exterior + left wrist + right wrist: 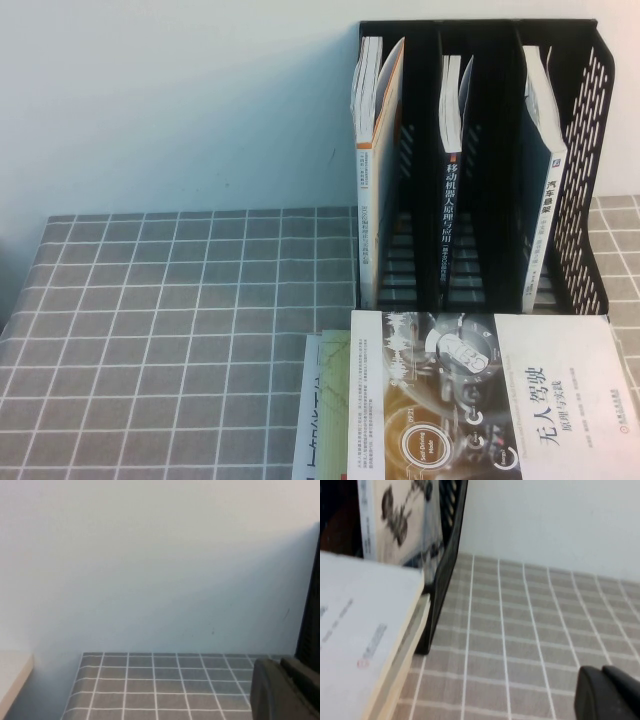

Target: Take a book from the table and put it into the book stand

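The book (480, 395), white and brown-gold with gauge graphics and a black Chinese title, lies flat on the table (170, 320) just in front of the black book stand (590, 200). Its white cover also shows in the right wrist view (360, 645), next to the stand's wall (447, 565). Neither gripper shows in the high view. My left gripper (282, 690) hangs above the grid cloth, fingers together, empty. My right gripper (602, 692) hovers over the cloth to the right of the stand, fingers together, empty.
Each stand compartment holds an upright book: left (372, 160), middle (452, 170), right (545, 170). Another book (325, 410) lies partly under the target book. A dark strip, likely the stand's edge (311, 605), shows in the left wrist view. A pale wall is behind.
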### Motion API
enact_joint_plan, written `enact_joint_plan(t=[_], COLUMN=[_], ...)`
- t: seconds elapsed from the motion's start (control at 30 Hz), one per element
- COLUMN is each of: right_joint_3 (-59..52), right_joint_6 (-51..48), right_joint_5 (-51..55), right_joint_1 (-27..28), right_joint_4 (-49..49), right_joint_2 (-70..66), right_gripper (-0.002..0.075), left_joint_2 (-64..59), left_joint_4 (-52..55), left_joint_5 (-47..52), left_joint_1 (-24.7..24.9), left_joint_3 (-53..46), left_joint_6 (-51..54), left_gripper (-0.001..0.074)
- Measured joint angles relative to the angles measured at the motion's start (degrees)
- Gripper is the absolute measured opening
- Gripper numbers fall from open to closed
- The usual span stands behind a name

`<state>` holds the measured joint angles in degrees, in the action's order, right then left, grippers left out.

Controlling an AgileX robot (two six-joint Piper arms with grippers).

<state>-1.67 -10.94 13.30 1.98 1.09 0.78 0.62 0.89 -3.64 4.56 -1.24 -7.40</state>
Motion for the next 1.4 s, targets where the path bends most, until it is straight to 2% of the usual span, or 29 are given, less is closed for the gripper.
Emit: enact_joint_plan(t=[0.33, 0.53, 0.8, 0.9, 1.07, 1.2, 1.3, 1.4], right_joint_3=[0.0, 0.0, 0.0, 3.67, 18.08, 28.62, 34.38, 38.08], right_joint_6=[1.81, 2.27, 0.97, 0.86, 0.86, 0.86, 0.86, 0.55], right_joint_5=[-22.39, -25.02, -30.16, -23.05, 1.44, 18.24, 26.15, 31.12], right_joint_1=[0.0, 0.0, 0.0, 0.0, 0.0, 0.0, 0.0, 0.0], right_joint_4=[-2.73, -3.47, -6.38, -7.72, -8.26, -8.47, -8.93, -10.64], right_joint_2=[0.0, 0.0, 0.0, 0.0, -3.33, -12.44, -20.59, -28.61], right_gripper=[-0.0004, -0.0004, -0.0004, -0.0004, -0.0004, -0.0004, -0.0004, -0.0004], left_joint_2=[0.0, 0.0, -4.8, -9.2, -16.31, -24.33, -31.07, -38.12], left_joint_4=[-1.28, -1.89, -1.92, -1.92, -4.22, -7.82, -13.54, -23.67], left_joint_5=[-5.79, -1.24, 11.46, 11.93, 12.72, 24.71, 34.35, 40.93], left_joint_1=[0.0, 0.0, 0.0, 0.0, 0.0, 0.0, 0.0, 0.0], left_joint_3=[0.12, 8.32, 21.75, 24.5, 26.4, 31.12, 35.65, 39.97], left_joint_6=[-8.13, -8.78, -8.53, -7.26, -9.15, -7.83, -1.07, 7.4], left_gripper=[-0.0003, -0.0003, -0.0003, -0.0003, -0.0003, -0.0003, -0.0003, -0.0003])
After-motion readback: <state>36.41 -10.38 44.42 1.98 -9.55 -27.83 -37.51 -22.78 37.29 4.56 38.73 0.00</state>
